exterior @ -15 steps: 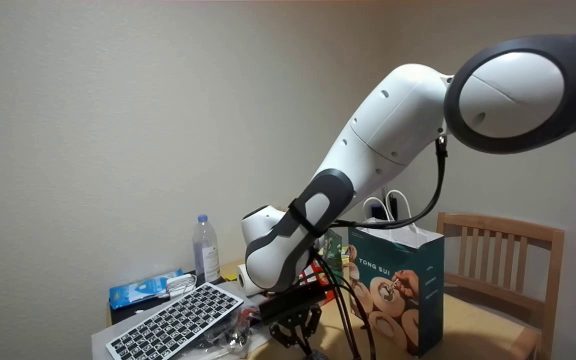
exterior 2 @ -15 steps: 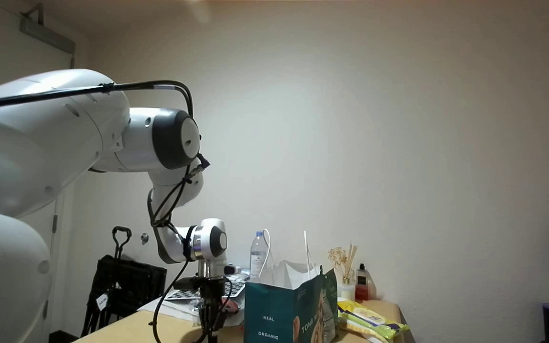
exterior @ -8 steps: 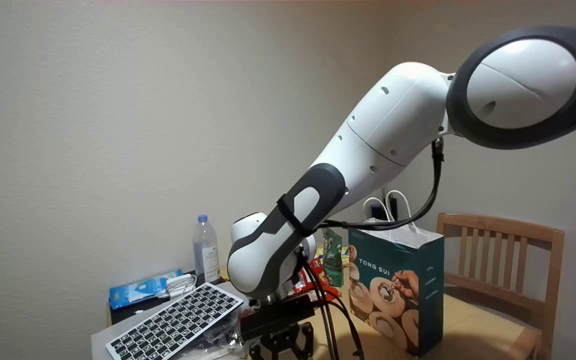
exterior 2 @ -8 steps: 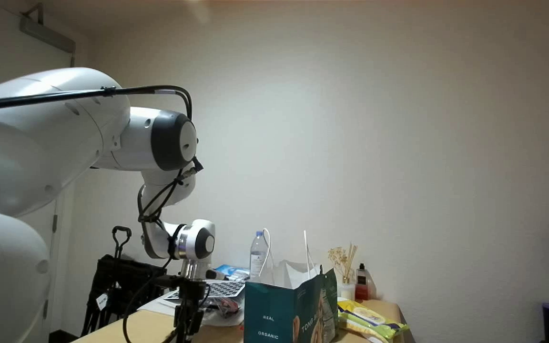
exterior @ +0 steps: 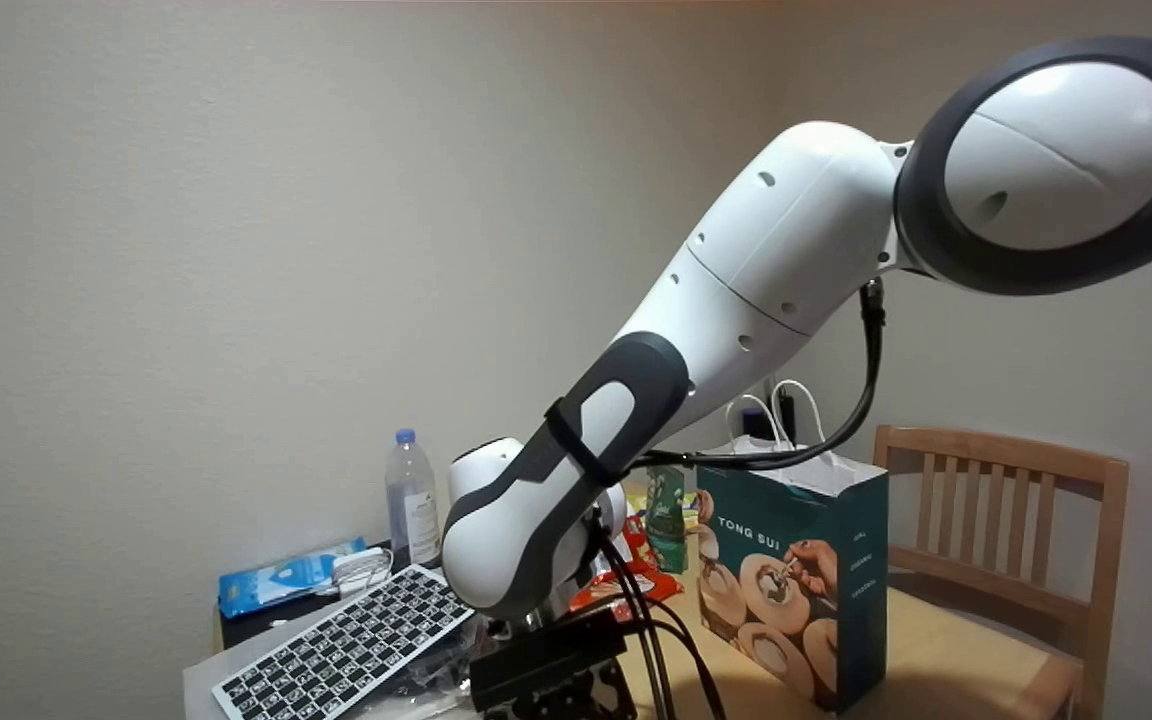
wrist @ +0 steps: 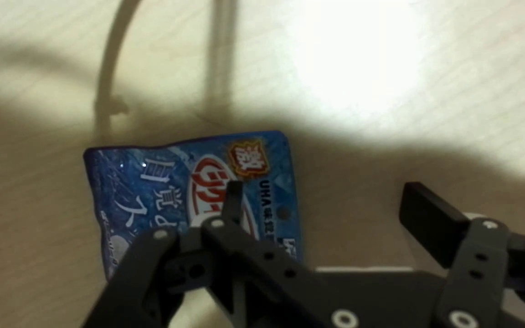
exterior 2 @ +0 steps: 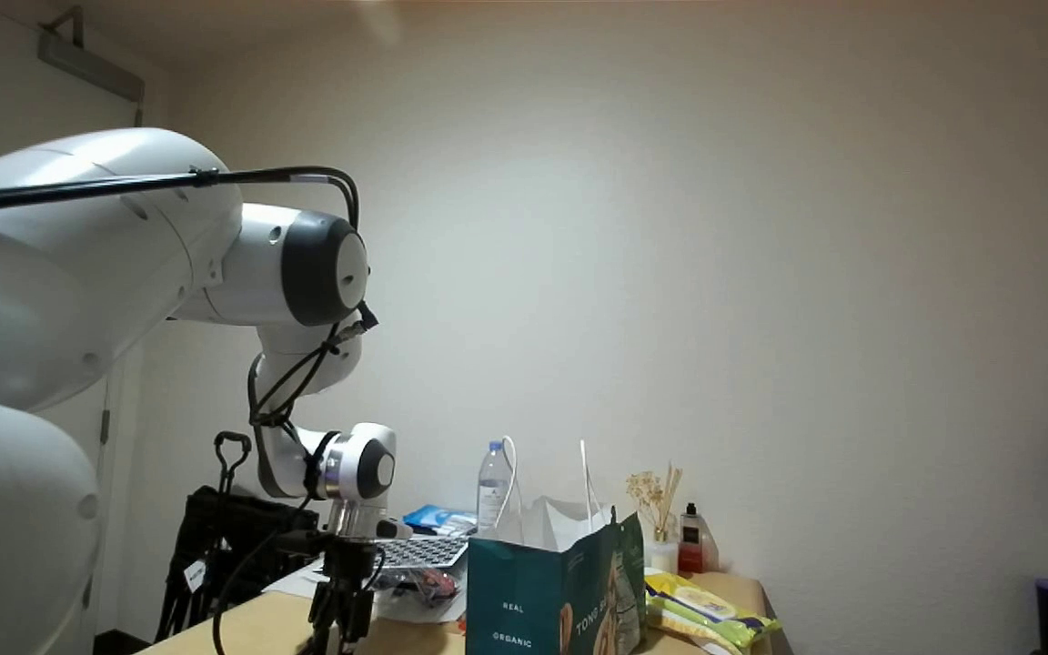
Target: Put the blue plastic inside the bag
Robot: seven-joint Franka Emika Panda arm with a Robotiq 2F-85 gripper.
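"How's the arm [exterior: 746,260]?"
"Slanting down, gripper [wrist: 328,209] spread wide, one finger [wrist: 232,205] over the blue packet [wrist: 178,193] on the table [exterior: 976,650]."
"And the bag [exterior: 776,580]?"
"Upright, near the edge by the chair [exterior: 1001,585]."

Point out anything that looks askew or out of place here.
In the wrist view, the open black tool sits off-centre: one fingertip overlaps the rectangular blue plastic packet, which probably belongs between both for a grasp. In an exterior view, the black-and-white checkered board lies askew beside crumpled clear plastic. No spill shows.
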